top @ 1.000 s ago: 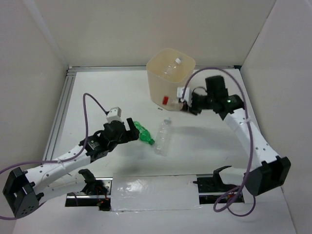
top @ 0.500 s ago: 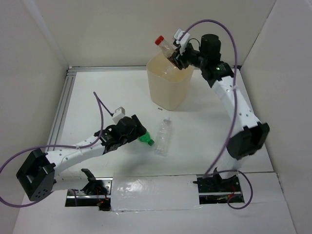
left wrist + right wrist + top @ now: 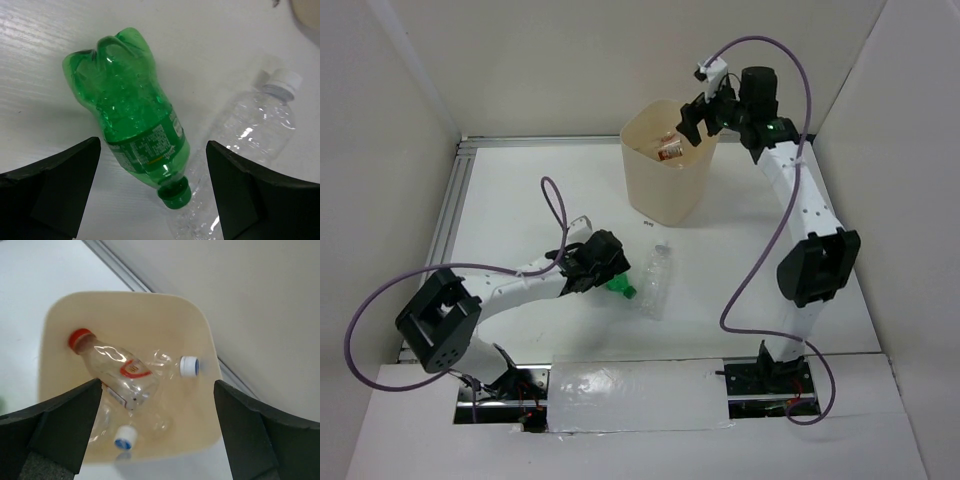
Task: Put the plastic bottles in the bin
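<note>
A green bottle (image 3: 132,122) lies on the white table between the wide-open jaws of my left gripper (image 3: 152,187), its green cap toward the wrist; neither finger touches it. In the top view the left gripper (image 3: 610,262) covers most of the green bottle (image 3: 620,288). Beside it lies a clear bottle (image 3: 656,281) with a white cap (image 3: 284,81). My right gripper (image 3: 703,118) hangs open above the beige bin (image 3: 650,185). Inside the bin (image 3: 120,312) a clear bottle with a red cap and red label (image 3: 120,372) is loose below the right gripper (image 3: 157,420), over other clear bottles with blue-and-white caps (image 3: 189,366).
White walls close in the table at the left, back and right. A metal rail (image 3: 442,235) runs along the left edge. The right arm reaches up high beside the bin; its purple cable (image 3: 790,60) loops above it.
The right gripper has opened and let go of the red-capped bottle, which now lies in the bin. The left gripper has moved right over the green bottle.
</note>
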`<state>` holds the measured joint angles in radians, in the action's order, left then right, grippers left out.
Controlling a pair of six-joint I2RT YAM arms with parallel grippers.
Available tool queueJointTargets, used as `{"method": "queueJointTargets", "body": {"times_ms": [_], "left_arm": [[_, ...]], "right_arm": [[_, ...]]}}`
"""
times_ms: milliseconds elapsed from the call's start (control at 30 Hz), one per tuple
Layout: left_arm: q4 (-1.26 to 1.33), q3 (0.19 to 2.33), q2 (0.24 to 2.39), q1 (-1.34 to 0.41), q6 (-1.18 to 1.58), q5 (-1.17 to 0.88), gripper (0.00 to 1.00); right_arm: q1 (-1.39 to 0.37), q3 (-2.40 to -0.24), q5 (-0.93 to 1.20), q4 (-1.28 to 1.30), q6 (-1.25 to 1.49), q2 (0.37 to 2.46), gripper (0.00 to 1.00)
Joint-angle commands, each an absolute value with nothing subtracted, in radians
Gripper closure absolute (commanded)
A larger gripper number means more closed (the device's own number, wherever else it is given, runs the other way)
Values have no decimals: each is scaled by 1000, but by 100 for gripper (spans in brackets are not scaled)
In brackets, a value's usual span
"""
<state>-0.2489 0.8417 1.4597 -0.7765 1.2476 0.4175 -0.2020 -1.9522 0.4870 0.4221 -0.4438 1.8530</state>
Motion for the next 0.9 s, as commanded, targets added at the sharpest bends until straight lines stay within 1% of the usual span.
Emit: {"method": "queueJointTargets", "body": {"times_ms": [0, 33, 67, 100, 133, 167, 200, 233, 267, 300, 333, 367, 400, 433, 467, 500, 533, 567, 600, 633, 667, 700, 733, 767, 833, 867], "left_arm": [[-290, 900, 1512, -773, 1273, 460, 1], [-290, 911, 1546, -773, 1273, 460, 4], [-299, 923, 1577, -782, 1273, 460, 10], [-299, 923, 1577, -782, 1273, 460, 10], [-299, 934, 1589, -782, 1273, 460, 26], [-308, 934, 1598, -791, 1273, 460, 33], [-308, 943, 1598, -792, 1263, 460, 39], [-308, 943, 1598, -792, 1253, 460, 45], [-308, 957, 1570, -801, 1223, 460, 60], [-308, 969, 1548, -801, 1198, 471, 67], [-322, 983, 1522, -816, 1174, 483, 73], [-334, 1002, 1491, -839, 1146, 512, 79], [-334, 1040, 1429, -848, 1071, 528, 85], [-334, 1061, 1396, -859, 1036, 541, 85], [-309, 1083, 1369, -870, 997, 541, 85], [-278, 1121, 1341, -870, 900, 541, 87], [-240, 1141, 1303, -870, 855, 541, 88], [-188, 1160, 1292, -870, 803, 525, 88], [-136, 1179, 1292, -870, 716, 525, 88], [-36, 1228, 1292, -861, 674, 511, 88], [7, 1262, 1322, -861, 634, 502, 88], [40, 1300, 1348, -838, 605, 493, 88], [66, 1395, 1380, -824, 560, 479, 88], [81, 1451, 1416, -812, 549, 479, 88], [110, 1599, 1526, -775, 526, 456, 88], [132, 1639, 1561, -775, 526, 456, 88]], "right_arm": [[-174, -1889, 601, 411, -359, 1640, 1], [-164, -1850, 653, 411, -348, 1602, 1], [-146, -1765, 688, 411, -348, 1521, 2], [-146, -1715, 724, 425, -348, 1478, 2], [-134, -1665, 759, 434, -368, 1435, 2], [-123, -1610, 832, 445, -421, 1340, 4], [-123, -1500, 868, 475, -457, 1291, 6], [-112, -1444, 896, 489, -489, 1243, 8], [-112, -1392, 931, 511, -564, 1150, 11], [-101, -1341, 942, 543, -606, 1105, 16], [-101, -1236, 942, 584, -627, 1062, 35], [-101, -1183, 916, 597, -643, 1019, 45], [-101, -1133, 905, 613, -661, 938, 50], [-101, -1042, 894, 644, -679, 899, 59], [-92, -999, 853, 644, -680, 862, 65], [-92, -959, 824, 629, -622, 798, 71], [-92, -887, 784, 573, -557, 770, 76], [-92, -855, 744, 546, -496, 747, 79], [-92, -829, 705, 523, -426, 730, 74], [-92, -796, 704, 523, -425, 730, 68], [-92, -796, 704, 523, -425, 730, 54], [-92, -787, 733, 547, -425, 744, 33], [-92, -787, 751, 572, -474, 785, 3], [-92, -796, 770, 615, -491, 808, 0], [-81, -807, 793, 630, -491, 854, 0], [-81, -807, 793, 621, -491, 854, 0]]}}
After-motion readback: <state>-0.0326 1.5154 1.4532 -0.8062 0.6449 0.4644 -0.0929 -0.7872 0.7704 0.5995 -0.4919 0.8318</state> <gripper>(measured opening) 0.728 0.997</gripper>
